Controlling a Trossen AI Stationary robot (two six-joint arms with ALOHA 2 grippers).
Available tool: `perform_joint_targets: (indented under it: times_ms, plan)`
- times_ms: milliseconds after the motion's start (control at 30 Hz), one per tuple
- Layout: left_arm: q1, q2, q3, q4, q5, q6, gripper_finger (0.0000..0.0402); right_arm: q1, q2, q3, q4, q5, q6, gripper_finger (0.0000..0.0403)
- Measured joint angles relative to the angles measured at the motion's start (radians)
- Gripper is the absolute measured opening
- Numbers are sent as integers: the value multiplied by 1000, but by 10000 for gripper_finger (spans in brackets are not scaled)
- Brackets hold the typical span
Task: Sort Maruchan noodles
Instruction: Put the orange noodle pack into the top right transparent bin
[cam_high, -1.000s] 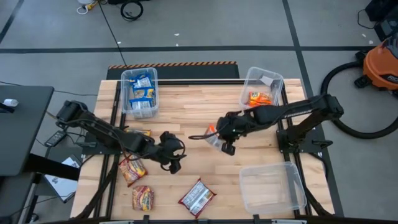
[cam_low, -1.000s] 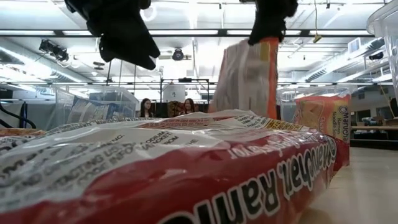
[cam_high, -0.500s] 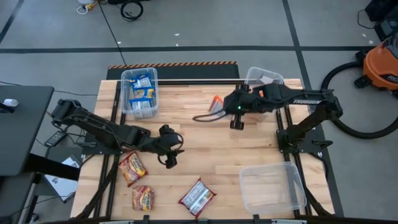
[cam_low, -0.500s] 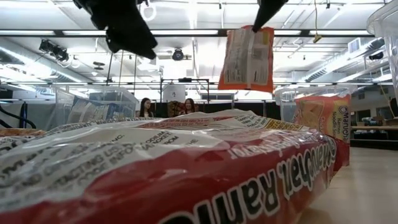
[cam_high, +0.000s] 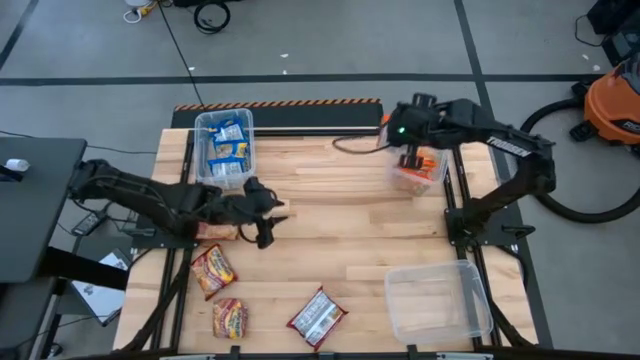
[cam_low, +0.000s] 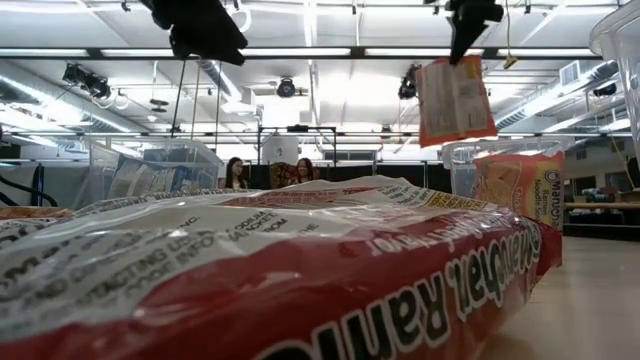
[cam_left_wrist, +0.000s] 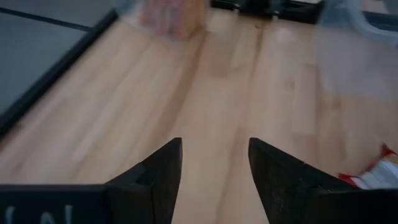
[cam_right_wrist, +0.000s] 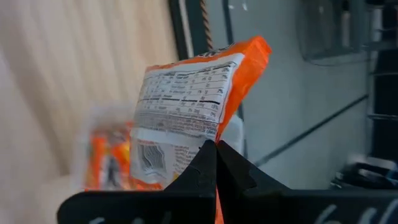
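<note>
While pinching one edge of an orange packet (cam_right_wrist: 198, 106), right gripper (cam_right_wrist: 216, 148) fingers pressed together on the wrapper, packet hanging free with its white printed back showing, held up over the clear bin (cam_high: 432, 128) at the table's far right corner, more orange packets (cam_high: 424, 160) lying inside that bin. Over on the other side, left gripper (cam_left_wrist: 213, 163) fingers spread apart with nothing between them, only bare wood (cam_left_wrist: 205, 93) showing past them, poised above the table (cam_high: 330, 215) a little toward the near side of the far left bin (cam_high: 206, 150), blue-and-yellow packets (cam_high: 228, 150) piled in that one. Lying flat on the near left part of the table, four more packets: three orange-yellow ones (cam_high: 212, 271) (cam_high: 229, 318) close together and a red one (cam_high: 317, 316) to their right, white back partly up. At the near right corner, a third clear bin (cam_high: 400, 300). Beyond the table in the low view, two people (cam_low: 236, 172) far back in the room
</note>
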Motion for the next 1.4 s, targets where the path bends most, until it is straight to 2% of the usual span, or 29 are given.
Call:
perform_joint_targets:
  times_ms: [300,433,567,733,833,967,1167,1400]
  plan:
    - [163,-7,0,72,-13,115,192,-223,-88,0,-44,27,-230,3]
    - [224,-6,0,129,20,138,192,-315,-88,-12,-44,22,-350,2]
    - [252,-6,0,162,43,168,192,-394,-86,-68,-20,21,-445,2]
    - [258,-6,0,160,47,178,192,-476,-86,-154,31,19,-488,2]
    - [257,-6,0,159,51,164,192,-506,-86,-211,130,18,-536,2]
    - [257,-6,0,159,121,130,192,-522,-79,-291,264,13,-595,2]
    - [256,-6,0,153,129,99,192,-526,-79,-401,424,-15,-658,2]
    - [256,-6,0,150,143,85,192,-526,-79,-423,509,-8,-668,2]
